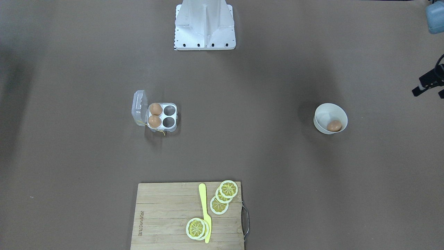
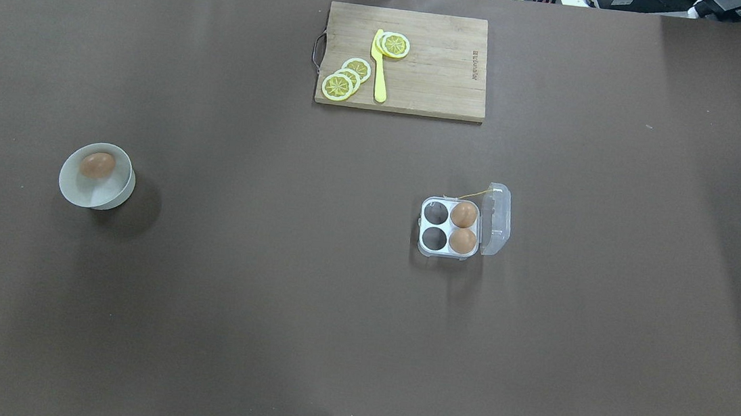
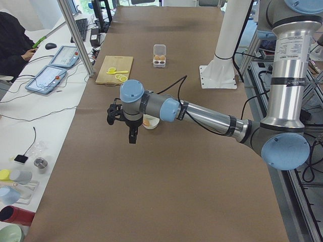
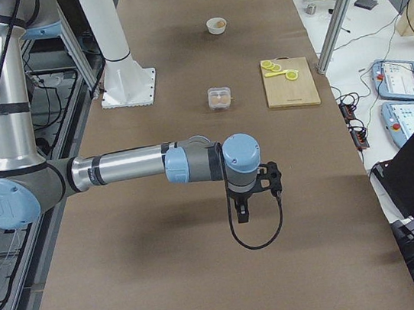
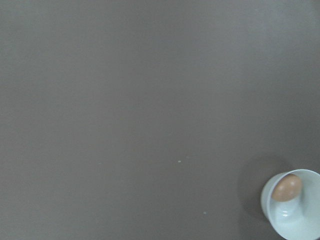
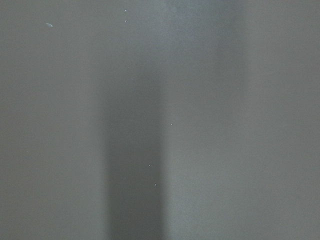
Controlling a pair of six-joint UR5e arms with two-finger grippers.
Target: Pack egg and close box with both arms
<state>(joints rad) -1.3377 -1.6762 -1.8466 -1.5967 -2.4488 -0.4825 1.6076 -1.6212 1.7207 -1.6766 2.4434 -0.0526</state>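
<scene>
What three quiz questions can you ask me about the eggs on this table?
1. How many eggs sit in the box? A: one. B: two. C: four.
2. True or false: the box's lid is shut.
3. Fill in the gap: the loose egg lies in the white ____.

Key: 1 B. 2 false, the lid is open. 3 bowl.
</scene>
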